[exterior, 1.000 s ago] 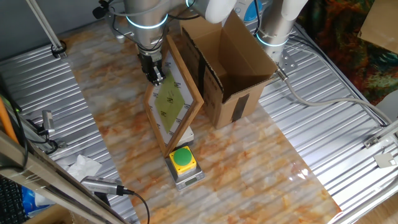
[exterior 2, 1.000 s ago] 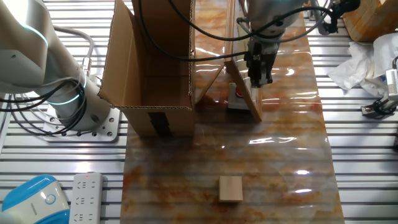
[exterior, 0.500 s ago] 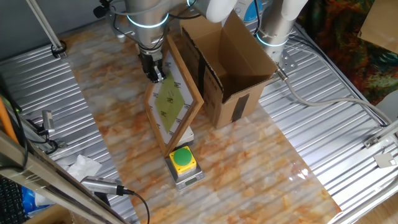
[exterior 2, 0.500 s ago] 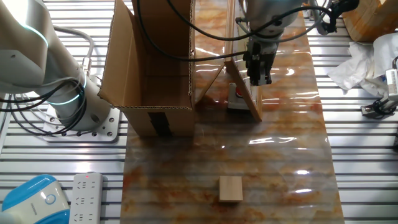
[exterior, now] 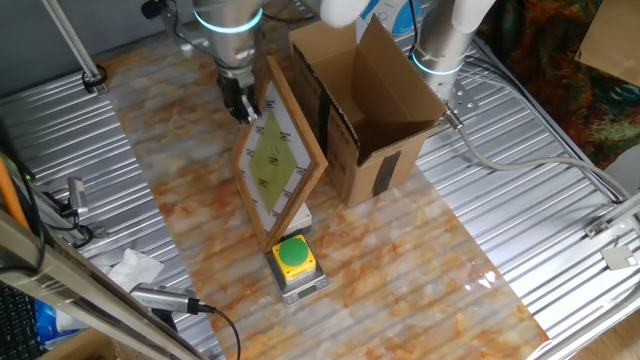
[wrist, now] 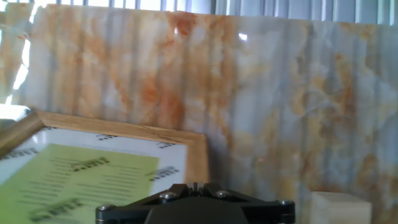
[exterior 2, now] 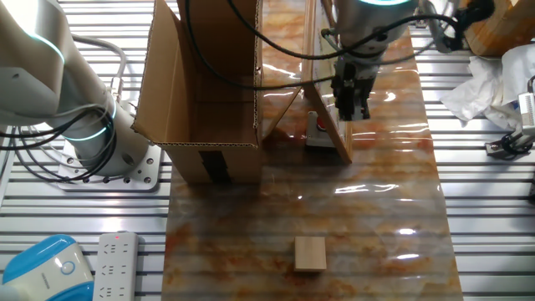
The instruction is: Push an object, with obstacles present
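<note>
Working near to far in the other fixed view: the little wooden cube (exterior 2: 310,253) sits by itself at the bottom centre of the frame on the marble-look table (exterior 2: 384,209), well apart from everything else. It also peeks in at the bottom right corner of the hand view (wrist: 339,208), pale and plain.

Further up, in the middle of that frame, the cardboard box (exterior 2: 205,92) stands open at centre left, with black tape on the side facing the cube. Just to its right the framed board (exterior 2: 328,125) leans tilted, seen edge-on from here, and the push-button (exterior 2: 318,132) is only partly visible behind it.

The gripper (exterior 2: 350,104) hangs down beside the board at upper centre. The fingers look close together from this side, but honestly I can't tell whether they're fully pressed shut, and nothing is visibly pinched between them.

From the one fixed view things read the other way round: the yellow-and-green button on its grey base (exterior: 295,262) is nearest, lower centre, right at the foot of the board (exterior: 277,160), whose yellow-green diamond faces this camera. The box (exterior: 365,100) is to the right of the board, open top up. The gripper (exterior: 240,103) is at the upper left of the board, by its top corner. The cube isn't visible in this view.

In the hand view the board's wooden frame and green sheet (wrist: 87,180) fill the lower left.
</note>
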`<state>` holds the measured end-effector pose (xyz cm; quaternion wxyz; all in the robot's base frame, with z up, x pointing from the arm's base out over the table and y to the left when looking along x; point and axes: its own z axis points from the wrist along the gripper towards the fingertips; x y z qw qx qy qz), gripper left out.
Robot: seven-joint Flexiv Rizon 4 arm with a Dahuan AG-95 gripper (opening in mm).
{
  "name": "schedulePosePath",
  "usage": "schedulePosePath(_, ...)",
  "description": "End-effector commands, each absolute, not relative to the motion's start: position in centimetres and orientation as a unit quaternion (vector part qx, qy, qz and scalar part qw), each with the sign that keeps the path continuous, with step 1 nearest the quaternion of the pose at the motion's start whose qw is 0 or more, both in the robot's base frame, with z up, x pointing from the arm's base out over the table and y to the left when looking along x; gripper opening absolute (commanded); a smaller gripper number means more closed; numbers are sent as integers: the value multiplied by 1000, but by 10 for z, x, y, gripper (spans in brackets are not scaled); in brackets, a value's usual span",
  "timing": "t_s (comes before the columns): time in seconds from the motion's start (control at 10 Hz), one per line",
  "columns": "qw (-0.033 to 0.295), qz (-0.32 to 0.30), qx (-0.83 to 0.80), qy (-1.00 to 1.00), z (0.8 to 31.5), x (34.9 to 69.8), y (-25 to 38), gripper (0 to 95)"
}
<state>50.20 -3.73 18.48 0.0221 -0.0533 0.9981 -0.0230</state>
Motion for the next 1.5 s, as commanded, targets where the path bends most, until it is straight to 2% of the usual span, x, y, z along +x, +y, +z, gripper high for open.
schedulePosePath(0.1,15,-18,-70,997,190,504,-58,0)
schedulePosePath(0.8,3,-12,-103,995,191,492,-104,0)
schedulePosePath(1.5,-1,-14,-119,993,178,451,-151,0)
